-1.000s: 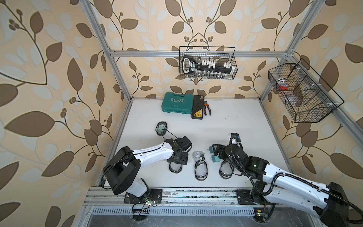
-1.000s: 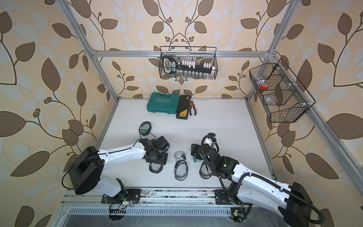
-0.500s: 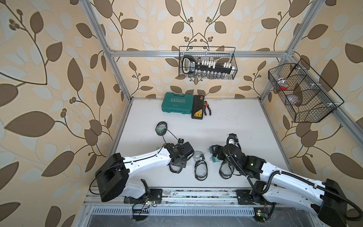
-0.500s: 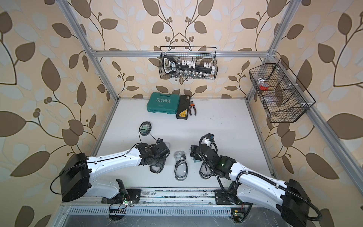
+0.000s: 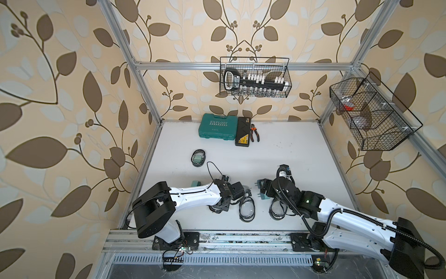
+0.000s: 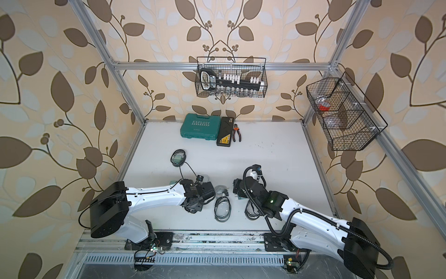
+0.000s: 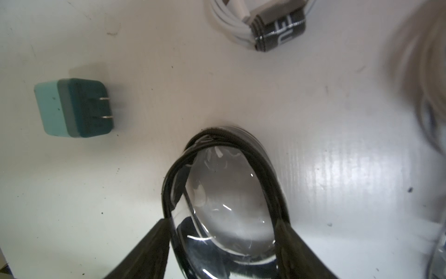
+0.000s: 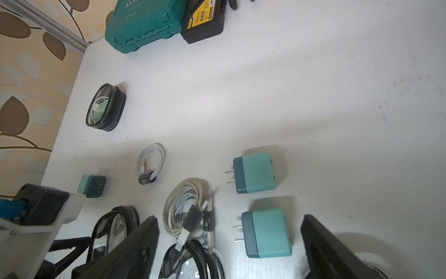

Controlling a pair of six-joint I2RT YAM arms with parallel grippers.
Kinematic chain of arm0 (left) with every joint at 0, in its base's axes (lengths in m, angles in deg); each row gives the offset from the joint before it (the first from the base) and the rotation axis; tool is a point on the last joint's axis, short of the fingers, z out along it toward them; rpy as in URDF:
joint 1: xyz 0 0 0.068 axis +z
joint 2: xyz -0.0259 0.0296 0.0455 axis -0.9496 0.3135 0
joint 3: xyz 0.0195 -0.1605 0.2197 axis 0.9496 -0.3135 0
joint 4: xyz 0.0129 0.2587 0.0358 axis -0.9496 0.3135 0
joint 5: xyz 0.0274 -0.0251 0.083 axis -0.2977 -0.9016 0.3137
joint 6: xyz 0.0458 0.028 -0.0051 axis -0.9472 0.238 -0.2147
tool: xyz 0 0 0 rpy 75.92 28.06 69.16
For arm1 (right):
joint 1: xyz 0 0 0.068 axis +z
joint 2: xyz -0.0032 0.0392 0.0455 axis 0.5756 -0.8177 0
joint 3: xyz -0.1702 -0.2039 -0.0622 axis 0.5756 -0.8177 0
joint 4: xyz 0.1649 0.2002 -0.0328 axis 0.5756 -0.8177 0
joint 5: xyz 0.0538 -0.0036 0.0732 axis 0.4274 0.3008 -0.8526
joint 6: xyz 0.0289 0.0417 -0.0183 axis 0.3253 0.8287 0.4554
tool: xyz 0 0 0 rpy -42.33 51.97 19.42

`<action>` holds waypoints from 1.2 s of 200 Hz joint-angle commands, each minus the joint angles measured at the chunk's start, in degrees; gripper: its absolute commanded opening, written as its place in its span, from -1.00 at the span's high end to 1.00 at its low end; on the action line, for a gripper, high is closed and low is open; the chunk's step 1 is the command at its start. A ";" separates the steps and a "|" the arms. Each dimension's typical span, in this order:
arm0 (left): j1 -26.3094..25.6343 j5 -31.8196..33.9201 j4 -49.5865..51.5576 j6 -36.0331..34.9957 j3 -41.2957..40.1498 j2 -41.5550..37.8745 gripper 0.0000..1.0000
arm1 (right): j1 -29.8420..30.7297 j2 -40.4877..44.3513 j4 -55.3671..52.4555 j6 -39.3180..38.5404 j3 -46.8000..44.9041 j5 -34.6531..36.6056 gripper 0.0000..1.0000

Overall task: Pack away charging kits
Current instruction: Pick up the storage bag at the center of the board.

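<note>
My left gripper (image 7: 223, 222) is part open over an empty clear black-rimmed pouch (image 7: 226, 188), one finger against each side of its rim; in both top views it points down at the front left (image 5: 217, 207) (image 6: 193, 208). A teal plug adapter (image 7: 72, 108) and a strapped white cable coil (image 7: 253, 24) lie beyond it. My right gripper (image 8: 229, 224) hangs open and empty, with a teal adapter (image 8: 266, 233) and two cable coils (image 8: 185, 205) between its fingers. Another adapter (image 8: 255, 172) lies just past that one. A filled, zipped pouch (image 5: 198, 157) sits farther back. Two open pouches (image 5: 246, 209) (image 5: 277, 210) lie near the front.
A teal EXPLOIT case (image 5: 218, 126), a black flat case (image 5: 243, 131) and pliers (image 5: 254, 132) lie against the back wall. Wire baskets hang on the back wall (image 5: 254, 77) and the right wall (image 5: 371, 116). The aluminium frame rail (image 5: 217, 238) borders the table's front.
My left gripper has narrowed onto the pouch's rim and shifted slightly toward the front edge. The right gripper has barely moved and stays wide.
</note>
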 commanded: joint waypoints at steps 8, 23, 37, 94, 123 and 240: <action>-0.51 2.34 2.73 1.52 2.07 0.77 -0.38 | -0.17 -0.22 0.73 0.80 0.14 -0.79 -0.82; -0.52 2.76 2.75 1.65 1.99 0.21 -0.40 | -0.13 -0.25 0.89 0.75 0.07 -1.00 -0.82; -0.52 4.00 3.41 2.61 1.71 -1.21 -0.44 | -0.13 -0.21 0.94 0.65 -0.02 -1.22 -0.82; -0.51 0.48 -2.60 -0.51 -5.06 -16.15 -0.55 | -0.07 -0.33 1.45 0.63 -0.11 -1.75 -0.82; -0.84 -2.24 -2.72 -0.86 -5.18 -15.50 -0.56 | -0.09 -0.72 1.59 0.61 0.07 -2.16 -0.81; -9.32 4.69 10.10 9.09 2.20 -0.98 -0.45 | 0.04 0.19 2.00 0.84 -1.15 -2.86 -0.80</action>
